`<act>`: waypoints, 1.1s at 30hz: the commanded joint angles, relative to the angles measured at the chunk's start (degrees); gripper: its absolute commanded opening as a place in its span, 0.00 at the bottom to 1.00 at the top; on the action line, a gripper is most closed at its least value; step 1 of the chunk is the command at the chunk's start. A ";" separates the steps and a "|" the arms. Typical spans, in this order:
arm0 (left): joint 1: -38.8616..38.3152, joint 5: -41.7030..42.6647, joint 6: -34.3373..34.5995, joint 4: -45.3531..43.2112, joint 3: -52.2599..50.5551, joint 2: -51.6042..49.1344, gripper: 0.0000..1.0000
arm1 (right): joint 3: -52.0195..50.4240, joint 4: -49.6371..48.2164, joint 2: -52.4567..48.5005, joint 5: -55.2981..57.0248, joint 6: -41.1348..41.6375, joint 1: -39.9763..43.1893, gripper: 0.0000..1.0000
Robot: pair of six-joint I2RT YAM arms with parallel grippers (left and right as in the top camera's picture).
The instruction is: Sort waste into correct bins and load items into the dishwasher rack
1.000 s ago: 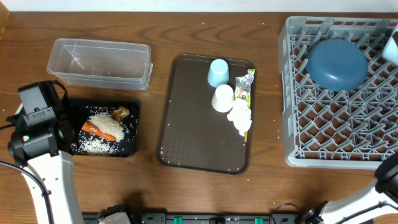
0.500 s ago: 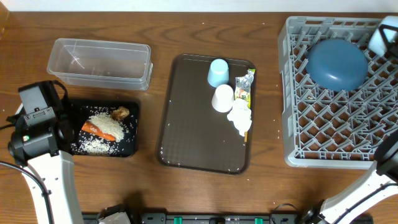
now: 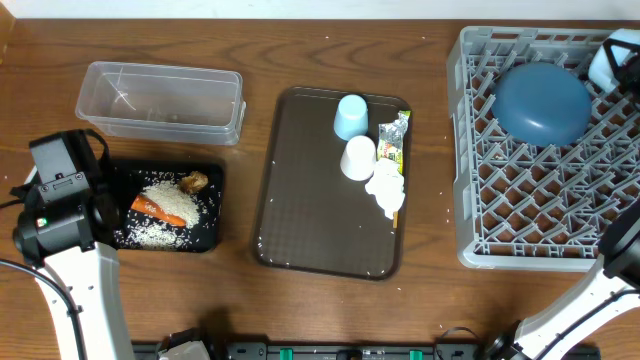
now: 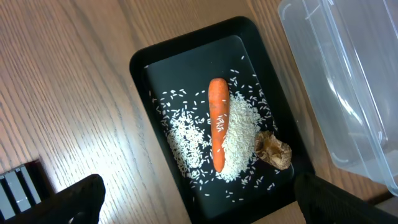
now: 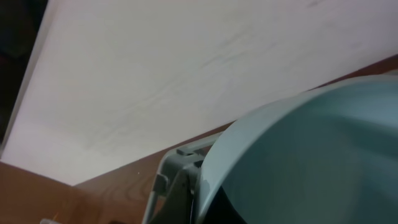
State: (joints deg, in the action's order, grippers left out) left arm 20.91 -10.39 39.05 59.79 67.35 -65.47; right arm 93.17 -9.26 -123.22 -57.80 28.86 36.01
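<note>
My left gripper [image 4: 208,210] hangs open over the near end of the black tray [image 4: 142,62], one dark fingertip [image 4: 79,198] on each side. In the tray lie the orange carrot [image 4: 217,121], white rice [image 4: 239,140] and a brown food lump [image 4: 273,149]. The clear tub [image 3: 160,100] stands behind it. The grey dishwasher rack [image 3: 540,225] carries the blue dish [image 3: 542,102]. A white bowl [image 3: 606,60] hangs over the rack's far right corner, held on its rim by my shut right gripper; its dark fingers are visible at the bowl's rim.
The brown serving tray [image 3: 310,210] in the middle carries a light-blue cup [image 3: 350,116], a white cup [image 3: 358,158], a green-silver wrapper [image 3: 394,138], a crumpled napkin [image 3: 385,188] and chopsticks [image 3: 396,216] under it. My right arm [image 3: 622,262] rises at the rack's near right corner.
The white bowl has moved left and toward the back over the rack's far right corner. The left arm and everything on the trays stayed still.
</note>
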 commanded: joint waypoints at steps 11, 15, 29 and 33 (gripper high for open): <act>0.31 0.13 0.48 0.15 1.22 0.00 0.98 | 0.35 3.65 -4.35 1.66 -1.29 2.32 0.02; 0.31 0.13 0.50 0.15 1.22 0.00 0.98 | 0.35 3.50 -5.01 0.37 -2.16 2.58 0.03; 0.31 0.13 0.50 0.15 1.22 0.00 0.98 | 0.37 1.70 -1.11 -5.68 5.03 7.08 0.22; 0.31 0.13 0.48 0.15 1.22 0.00 0.98 | 0.37 9.11 4.35 -1.49 3.45 8.00 0.38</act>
State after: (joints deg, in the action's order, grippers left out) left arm 20.91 -10.41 39.05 59.77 67.35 -65.47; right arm 93.21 -3.16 -125.36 -61.28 32.84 43.33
